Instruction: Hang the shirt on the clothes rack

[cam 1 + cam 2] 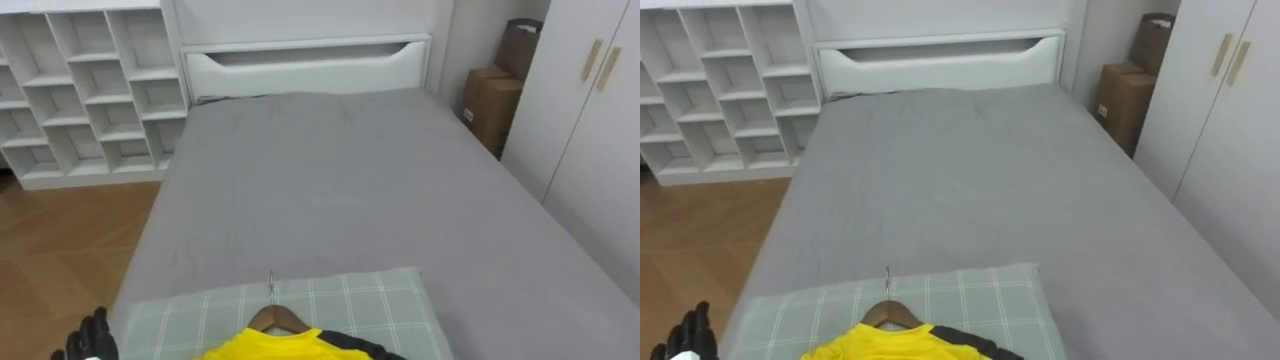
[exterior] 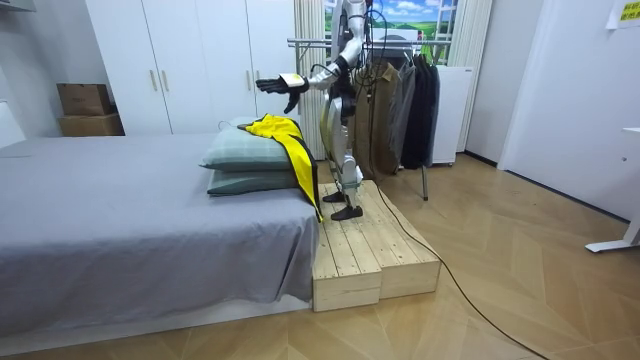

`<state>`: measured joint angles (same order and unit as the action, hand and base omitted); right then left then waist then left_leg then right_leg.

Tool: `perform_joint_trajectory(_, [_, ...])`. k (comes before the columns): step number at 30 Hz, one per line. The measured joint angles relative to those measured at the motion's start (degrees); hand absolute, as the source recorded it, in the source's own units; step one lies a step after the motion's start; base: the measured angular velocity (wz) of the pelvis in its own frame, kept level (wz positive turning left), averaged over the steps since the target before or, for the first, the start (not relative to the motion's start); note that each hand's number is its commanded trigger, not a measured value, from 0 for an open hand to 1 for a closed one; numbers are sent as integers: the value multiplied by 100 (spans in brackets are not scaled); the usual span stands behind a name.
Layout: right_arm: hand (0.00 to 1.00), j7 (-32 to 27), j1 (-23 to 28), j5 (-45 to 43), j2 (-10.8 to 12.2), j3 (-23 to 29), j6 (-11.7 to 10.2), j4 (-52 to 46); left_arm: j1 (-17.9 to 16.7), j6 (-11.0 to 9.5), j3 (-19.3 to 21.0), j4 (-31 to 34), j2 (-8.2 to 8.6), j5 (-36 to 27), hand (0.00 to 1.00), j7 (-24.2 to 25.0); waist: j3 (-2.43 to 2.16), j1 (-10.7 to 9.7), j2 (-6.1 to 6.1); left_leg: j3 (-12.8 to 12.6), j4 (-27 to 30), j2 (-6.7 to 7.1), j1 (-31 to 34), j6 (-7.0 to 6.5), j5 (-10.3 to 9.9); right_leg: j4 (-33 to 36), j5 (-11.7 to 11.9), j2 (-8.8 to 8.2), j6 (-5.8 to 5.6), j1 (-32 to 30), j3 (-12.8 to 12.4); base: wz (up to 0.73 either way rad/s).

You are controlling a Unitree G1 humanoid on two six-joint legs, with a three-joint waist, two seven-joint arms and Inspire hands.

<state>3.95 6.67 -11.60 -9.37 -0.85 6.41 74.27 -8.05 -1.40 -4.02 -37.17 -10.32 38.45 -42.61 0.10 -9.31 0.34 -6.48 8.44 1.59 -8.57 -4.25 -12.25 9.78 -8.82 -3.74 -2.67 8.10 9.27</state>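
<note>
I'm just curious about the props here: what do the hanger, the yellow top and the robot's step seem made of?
The hanger looks like brown varnished wood with a thin metal hook. The yellow top seems a smooth synthetic fabric, like sportswear, though that's a guess. The step is pale bare wood: separate planks show.

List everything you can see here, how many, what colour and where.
bed: one, grey, centre
pillows: two, green checked, stacked at bed's near end
shirt: one, yellow and black, on top pillow
hanger: one, wooden, in shirt's neck
shelf unit: one, white, left of bed
cardboard boxes: two, brown, right of headboard
wardrobe: one, white, right
clothes rack: one, dark garments, behind robot
platform: one, pale wood, under robot
left hand: one, black, open, beside pillows
</note>
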Motion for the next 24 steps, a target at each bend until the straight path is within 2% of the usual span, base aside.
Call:
perform_joint_trajectory(9, [0,-3,10,-37,18,-2,80,-18,50,82,-235,7,17,514,0,306,-4,-11,11,-223,-73,-34,-1,1,0,0,3,51,5,-123,-284,-13])
perform_joint_trajectory(15, [0,-14,18,-25,25,-11,122,-23,305,206,-419,-15,27,673,0,439,1,-58,17,-279,-92,-35,0,1,0,-2,5,63,7,-136,-392,-5])
perform_joint_trajectory(20, [0,-13,21,-25,25,-13,139,-65,392,346,-422,-80,69,674,0,504,0,-194,26,-301,-100,-42,40,2,-1,2,6,77,8,-222,-451,-1])
perform_joint_trajectory(24, [0,-12,16,-40,24,-7,245,-64,495,399,-402,-180,69,675,0,530,0,-291,27,-304,-95,-46,114,4,1,7,8,79,12,-266,-449,0])
